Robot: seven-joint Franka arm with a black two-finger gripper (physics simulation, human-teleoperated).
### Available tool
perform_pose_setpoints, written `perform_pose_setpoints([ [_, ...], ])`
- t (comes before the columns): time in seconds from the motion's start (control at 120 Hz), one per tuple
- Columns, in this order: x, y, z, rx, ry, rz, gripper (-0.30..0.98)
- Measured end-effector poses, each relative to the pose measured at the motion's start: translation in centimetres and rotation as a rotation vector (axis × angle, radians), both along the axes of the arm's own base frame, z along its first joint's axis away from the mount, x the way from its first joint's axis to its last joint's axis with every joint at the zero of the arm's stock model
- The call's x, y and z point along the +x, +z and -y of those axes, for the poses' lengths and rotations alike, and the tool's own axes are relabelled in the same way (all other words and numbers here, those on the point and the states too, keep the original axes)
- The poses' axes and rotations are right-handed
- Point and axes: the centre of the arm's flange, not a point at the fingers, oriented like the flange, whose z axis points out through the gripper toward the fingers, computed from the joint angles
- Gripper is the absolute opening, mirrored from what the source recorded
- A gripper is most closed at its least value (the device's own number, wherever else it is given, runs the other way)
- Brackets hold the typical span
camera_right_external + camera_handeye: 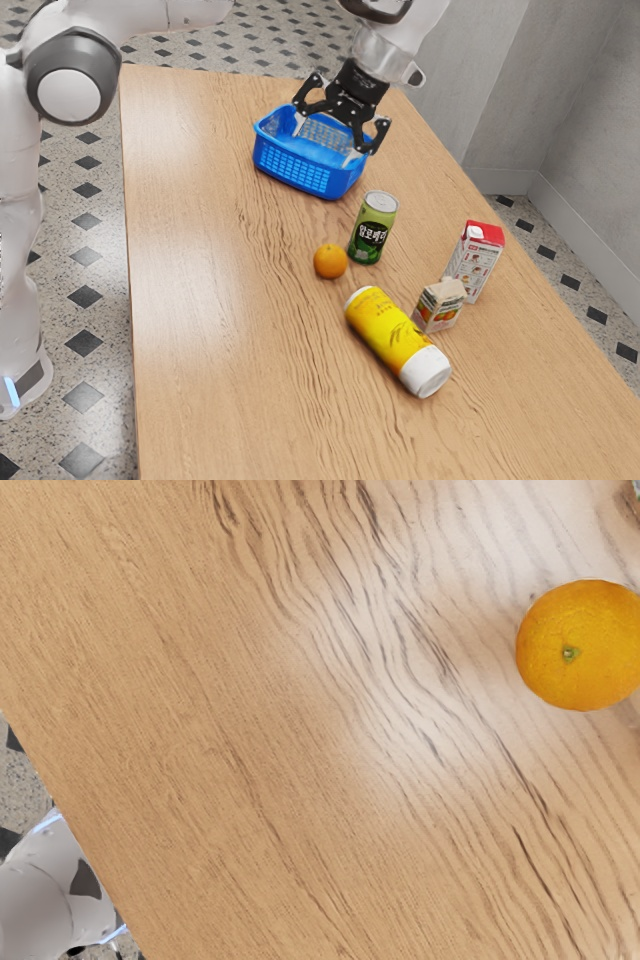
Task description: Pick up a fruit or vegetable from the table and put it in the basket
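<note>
Jaws spread wide, empty, over blue plastic basket (290,168); orange (330,261) on bench (205,300) near green drink can (373,228), outside basket; nothing accomplished so far: grasp, lift, carry and release into basket all left

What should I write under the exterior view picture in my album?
An open tool hangs above a wooden table holding an orange, a green can and a blue basket.

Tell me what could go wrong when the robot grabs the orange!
The orange is round, so a nudge might roll it away. The green can stands close beside it, so the open gripper could tip the can over. The gripper also looks near the blue basket and might bump it.
</note>
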Motion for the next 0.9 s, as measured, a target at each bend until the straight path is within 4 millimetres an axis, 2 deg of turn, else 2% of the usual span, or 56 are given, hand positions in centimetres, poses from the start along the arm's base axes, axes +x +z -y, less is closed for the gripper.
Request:
perform_pose_setpoints([
  [0.067, 1.9, -0.6, -1.3, 0.011, 0.152, 0.073, 0.69],
  [0.142, 2.6, 0.4, -0.6, 0.013, 0.268, 0.150, 0.69],
  [0.208, 1.6, 2.8, 1.2, 0.009, 0.331, 0.213, 0.69],
  [0.275, 1.3, 3.6, 2.3, 0.003, 0.367, 0.239, 0.69],
  [0.333, 1.6, 3.6, 2.3, 0.009, 0.390, 0.249, 0.69],
  [0.475, 4.4, 0.4, -0.3, 0.056, 0.309, 0.248, 0.69],
  [0.542, 6.0, -2.4, -0.1, 0.073, 0.211, 0.241, 0.69],
  [0.6, 5.9, -5.4, 0.6, 0.076, 0.126, 0.234, 0.69],
  [0.7, 6.2, -7.0, 1.5, 0.076, -0.070, 0.293, 0.69],
  [0.808, 5.2, -9.9, -1.5, 0.068, -0.172, 0.299, 0.69],
  [0.9, 4.9, -10.0, -3.5, 0.065, -0.243, 0.342, 0.69],
])
